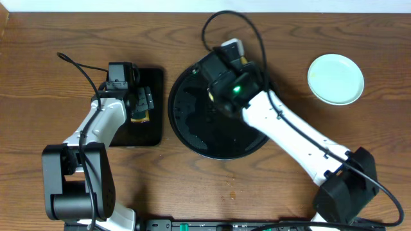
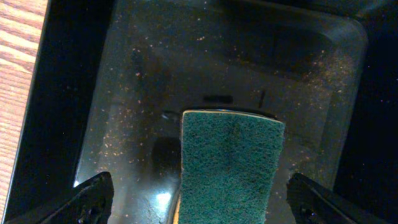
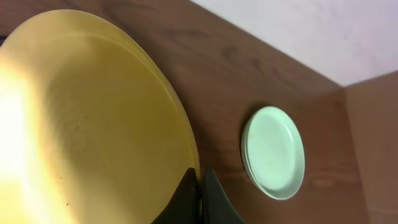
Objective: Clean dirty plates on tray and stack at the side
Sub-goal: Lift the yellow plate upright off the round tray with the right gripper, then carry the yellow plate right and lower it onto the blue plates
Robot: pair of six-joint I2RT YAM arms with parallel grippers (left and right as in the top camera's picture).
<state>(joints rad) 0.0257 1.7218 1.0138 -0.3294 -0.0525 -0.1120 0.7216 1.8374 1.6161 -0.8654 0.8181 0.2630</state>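
Observation:
My right gripper point(image 3: 199, 173) is shut on the rim of the pale yellow plate point(image 3: 93, 124), which fills the left of the right wrist view, tilted, with a few small brown specks on it. From overhead the right arm hangs over the round black tray point(image 1: 192, 128) and hides that plate. A mint-green plate lies on the table at the far right, also visible from the right wrist. My left gripper point(image 2: 199, 180) is open, its fingers either side of a green sponge point(image 2: 230, 162) without touching it.
The sponge lies in a small rectangular black tray point(image 1: 151, 125) left of the round tray. Its wet floor point(image 2: 155, 93) is speckled with crumbs. A black cable point(image 1: 247, 29) loops above the right arm. The pale wall runs along the far table edge.

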